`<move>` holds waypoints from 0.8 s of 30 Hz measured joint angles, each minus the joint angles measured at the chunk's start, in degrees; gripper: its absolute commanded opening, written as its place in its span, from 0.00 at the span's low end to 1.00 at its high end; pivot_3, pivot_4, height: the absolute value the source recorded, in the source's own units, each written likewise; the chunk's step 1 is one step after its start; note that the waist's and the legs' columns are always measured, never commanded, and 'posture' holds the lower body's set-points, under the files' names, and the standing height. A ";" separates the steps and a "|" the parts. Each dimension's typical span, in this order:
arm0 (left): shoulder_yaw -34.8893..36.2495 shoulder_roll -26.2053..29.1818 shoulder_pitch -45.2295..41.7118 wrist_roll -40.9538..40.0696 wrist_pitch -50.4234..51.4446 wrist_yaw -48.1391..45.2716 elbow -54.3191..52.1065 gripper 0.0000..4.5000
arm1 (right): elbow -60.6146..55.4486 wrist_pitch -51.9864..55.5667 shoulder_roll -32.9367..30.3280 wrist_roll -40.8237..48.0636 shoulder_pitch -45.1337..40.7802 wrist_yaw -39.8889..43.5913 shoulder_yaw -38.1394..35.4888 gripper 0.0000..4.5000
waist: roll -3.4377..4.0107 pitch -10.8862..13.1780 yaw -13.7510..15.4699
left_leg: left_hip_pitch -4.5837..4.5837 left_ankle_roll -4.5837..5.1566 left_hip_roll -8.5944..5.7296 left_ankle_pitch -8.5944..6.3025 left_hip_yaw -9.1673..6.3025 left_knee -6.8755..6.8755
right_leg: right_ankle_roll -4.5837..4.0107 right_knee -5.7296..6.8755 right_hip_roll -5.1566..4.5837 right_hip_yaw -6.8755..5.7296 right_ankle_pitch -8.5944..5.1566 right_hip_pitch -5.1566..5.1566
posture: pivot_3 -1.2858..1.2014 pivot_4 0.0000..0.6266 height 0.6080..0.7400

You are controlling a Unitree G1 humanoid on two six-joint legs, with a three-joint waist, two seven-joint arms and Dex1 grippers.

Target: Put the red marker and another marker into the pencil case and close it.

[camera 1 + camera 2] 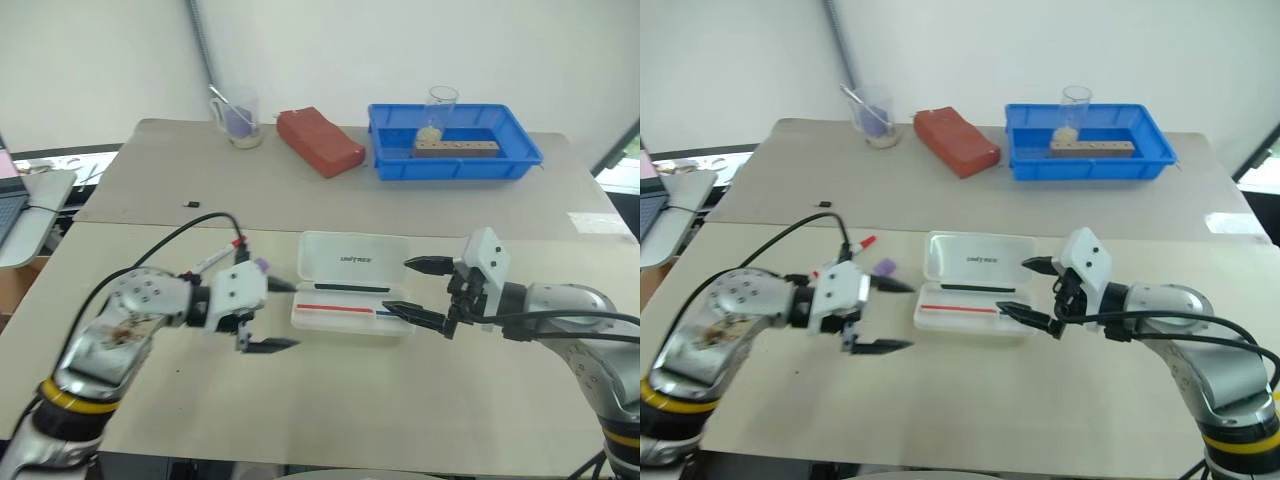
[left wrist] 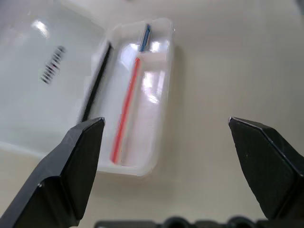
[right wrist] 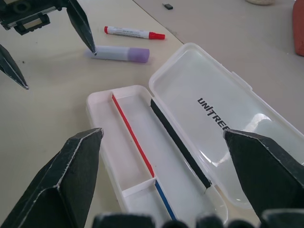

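We're seeing the pencil case (image 3: 156, 142) lying open mid-table, lid flat behind the tray; a thin red strip, a blue strip and a black strip are part of the case, and nothing is sitting inside. The red marker (image 3: 134, 33) and lavender marker (image 3: 118, 53) are lying on the table off its left end, both outside, the arm partly covering them from overhead. The left gripper (image 1: 272, 315) is hovering beside them, jaws spread, empty. The right gripper (image 1: 418, 290) is hanging by the case's right end, jaws wide, empty.
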 measured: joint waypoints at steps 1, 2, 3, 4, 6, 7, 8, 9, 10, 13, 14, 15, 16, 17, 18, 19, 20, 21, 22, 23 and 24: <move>1.78 1.73 1.42 -0.25 0.85 -0.08 1.22 0.99 | 0.11 0.03 -0.02 0.36 -0.59 0.29 0.02 1.00 | 0.01 0.00 -0.11 | 0.03 0.00 0.02 0.00 -0.01 -0.03 | -0.05 0.02 0.02 -0.01 -0.03 0.00 | 0.52 0.24 1.00; 3.73 2.95 2.19 -0.25 1.15 0.18 3.29 0.99 | 0.20 0.18 -0.02 0.87 -1.38 0.46 0.07 1.00 | 0.02 0.02 -0.06 | 0.05 0.00 0.03 0.00 -0.03 -0.04 | -0.08 0.05 0.03 -0.05 -0.05 0.00 | 0.52 0.24 1.00; 5.11 3.15 2.02 -0.05 0.95 1.24 5.64 0.99 | 0.24 0.34 -0.02 1.16 -2.50 0.65 0.14 1.00 | 0.07 0.03 0.07 | 0.06 0.00 0.03 0.00 -0.04 -0.04 | -0.09 0.05 0.02 -0.06 -0.05 -0.11 | 0.52 0.24 1.00; 6.08 2.99 1.48 0.32 0.49 2.81 8.22 0.99 | 0.25 0.56 0.00 1.86 -3.71 0.86 0.26 1.00 | 0.08 0.03 0.35 | 0.07 0.00 0.03 0.00 -0.04 -0.03 | -0.09 0.06 0.00 -0.08 -0.06 -0.25 | 0.52 0.24 1.00; 8.44 1.20 -1.36 2.08 -1.25 7.85 16.54 0.99 | -0.05 2.07 0.53 3.90 -7.21 1.23 0.62 1.00 | 0.05 0.04 0.83 | -0.02 0.00 0.01 0.00 -0.02 -0.03 | -0.10 0.06 -0.06 -0.12 -0.05 -0.35 | 0.52 0.24 1.00; 9.14 0.46 -2.70 2.83 -2.15 10.05 19.92 0.99 | -0.23 2.81 0.76 4.95 -8.55 1.26 0.83 1.00 | 0.00 0.03 0.97 | -0.10 0.00 0.01 0.00 -0.01 -0.03 | -0.10 0.05 -0.07 -0.12 -0.03 -0.44 | 0.52 0.24 1.00; 9.94 -0.19 -3.72 3.73 -3.16 12.02 23.03 0.99 | -0.47 3.32 0.88 5.78 -9.75 1.30 0.97 1.00 | -0.07 0.00 1.02 | -0.21 0.00 0.01 0.00 0.01 -0.03 | -0.10 0.05 -0.09 -0.11 -0.01 -0.53 | 0.52 0.24 1.00; 10.28 -0.71 -4.49 4.30 -4.12 13.55 25.71 0.99 | -0.54 4.22 1.00 6.67 -11.02 1.31 1.16 1.00 | -0.09 -0.01 1.02 | -0.25 0.00 0.00 0.00 0.04 -0.02 | -0.10 0.05 -0.12 -0.08 -0.01 -0.58 | 0.52 0.24 1.00; 10.30 -1.11 -5.13 4.90 -4.92 14.67 27.45 0.99 | -0.61 4.74 1.15 7.24 -12.00 1.30 1.30 1.00 | -0.10 -0.01 1.00 | -0.30 0.00 0.00 0.00 0.06 -0.02 | -0.10 0.05 -0.14 -0.07 0.00 -0.61 | 0.52 0.24 1.00; 10.00 -2.73 -7.86 7.07 -8.65 17.24 34.06 0.99 | -0.69 6.29 1.71 8.75 -15.80 1.31 2.94 1.00 | -0.11 -0.02 0.98 | -0.41 0.00 0.03 0.00 0.09 -0.02 | -0.14 0.14 -0.09 -0.07 0.05 -0.78 | 0.52 0.24 1.00; 9.70 -3.28 -8.97 7.60 -9.83 17.63 36.40 0.99 | -0.68 6.70 1.80 9.20 -16.56 1.34 3.20 1.00 | -0.11 -0.02 1.00 | -0.41 0.00 0.03 0.00 0.09 -0.02 | -0.15 0.17 -0.08 -0.08 0.05 -0.78 | 0.52 0.24 1.00; 9.35 -3.89 -10.34 8.29 -10.90 18.06 39.13 0.99 | -0.63 7.03 1.92 9.55 -17.40 1.37 3.44 1.00 | -0.10 -0.02 1.07 | -0.41 0.00 0.03 0.00 0.09 -0.03 | -0.16 0.22 -0.07 -0.09 0.06 -0.80 | 0.52 0.24 1.00; 8.90 -4.45 -11.79 8.91 -12.16 18.29 41.94 0.99 | -0.61 7.34 2.01 9.95 -18.23 1.40 3.58 1.00 | -0.10 -0.02 1.08 | -0.40 0.00 0.03 0.00 0.09 -0.03 | -0.18 0.23 -0.06 -0.09 0.07 -0.82 | 0.52 0.24 1.00; 8.41 -5.08 -13.30 9.42 -13.36 18.37 44.71 0.99 | -0.61 7.74 2.09 10.21 -18.99 1.41 3.72 1.00 | -0.11 -0.03 1.09 | -0.40 0.00 0.03 0.00 0.09 -0.03 | -0.18 0.25 -0.05 -0.10 0.07 -0.82 | 0.52 0.24 1.00; 7.86 -5.83 -14.99 9.93 -14.42 18.28 47.75 0.99 | -0.53 8.21 2.26 10.79 -19.82 1.40 3.89 1.00 | -0.10 -0.03 1.12 | -0.39 0.00 0.03 0.00 0.08 -0.03 | -0.19 0.25 -0.05 -0.10 0.08 -0.81 | 0.52 0.24 1.00; 7.31 -6.69 -16.79 10.46 -15.14 18.17 50.92 0.99 | -0.47 8.76 2.60 11.43 -20.71 1.35 4.12 1.00 | -0.10 -0.03 1.14 | -0.40 0.00 0.02 0.00 0.09 -0.02 | -0.19 0.26 -0.05 -0.10 0.08 -0.82 | 0.52 0.24 1.00; 6.88 -7.48 -18.51 10.62 -15.99 18.03 54.00 0.99 | -0.44 9.25 3.02 12.06 -21.46 1.28 4.40 1.00 | -0.11 -0.04 1.14 | -0.41 0.01 0.02 0.00 0.09 -0.01 | -0.19 0.27 -0.04 -0.11 0.08 -0.81 | 0.52 0.24 1.00; 6.44 -8.21 -20.03 10.85 -16.75 17.85 56.98 0.99 | -0.36 9.50 3.41 12.31 -22.35 1.15 4.72 1.00 | -0.11 -0.04 1.11 | -0.44 0.01 0.02 0.01 0.09 0.00 | -0.19 0.29 -0.03 -0.10 0.08 -0.82 | 0.52 0.24 1.00; 5.99 -9.14 -22.09 11.21 -17.33 17.31 60.90 0.99 | -0.23 10.01 3.87 12.78 -23.36 0.80 4.84 1.00 | -0.11 -0.05 1.12 | -0.49 0.03 0.01 0.02 0.09 0.02 | -0.18 0.32 -0.03 -0.10 0.08 -0.82 | 0.52 0.24 1.00; 5.58 -9.86 -23.71 11.41 -17.70 16.59 64.38 0.99 | -0.23 10.47 4.22 13.42 -24.52 0.31 4.96 1.00 | -0.12 -0.05 1.08 | -0.59 0.04 0.01 0.03 0.09 0.04 | -0.18 0.38 -0.03 -0.10 0.08 -0.81 | 0.52 0.24 1.00; 5.35 -10.15 -24.23 11.48 -17.96 15.98 65.81 0.99 | -0.24 10.59 4.29 13.61 -24.87 0.15 4.96 1.00 | -0.14 -0.07 1.06 | -0.66 0.05 -0.01 0.03 0.10 0.07 | -0.17 0.51 -0.03 -0.09 0.09 -0.84 | 0.52 0.24 1.00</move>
